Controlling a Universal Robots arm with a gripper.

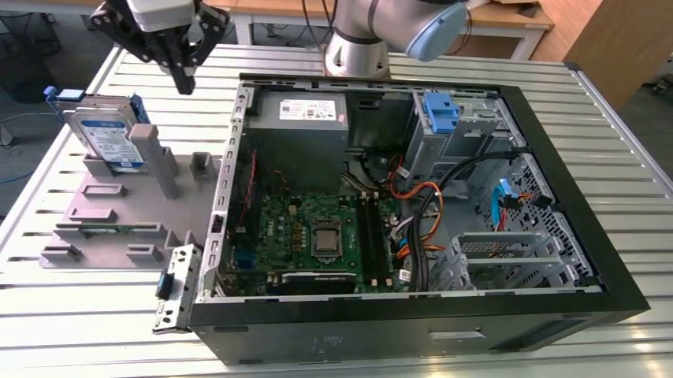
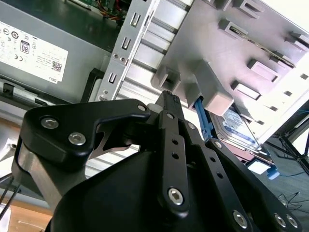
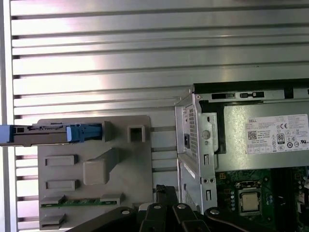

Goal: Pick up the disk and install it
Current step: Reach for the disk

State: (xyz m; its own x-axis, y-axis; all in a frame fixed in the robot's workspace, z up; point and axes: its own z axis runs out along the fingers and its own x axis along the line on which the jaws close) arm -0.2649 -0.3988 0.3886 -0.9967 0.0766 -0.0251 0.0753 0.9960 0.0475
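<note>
Right now I am hovering the claw (image 1: 185,77) over the slatted table (image 1: 94,319), near the upper corner of the disk (image 1: 105,138) but clear of it. In the exterior view its fingers are looking pinched together with nothing between them; the linkage is crowding both wrist views, so I am treating that as likely, not certain.

The disk is standing on edge in a slot of the grey holder (image 1: 105,213), at the exterior view's left of the open computer case (image 1: 620,291), with its label facing outward and blue rails along its edges. I am judging it stiff, dense and fairly heavy for its size, with smooth metal faces that could slip, and sensitive to knocks. I am favouring a pinch across its thin body at the free top edge, rather than on the springy plastic rails.
</note>
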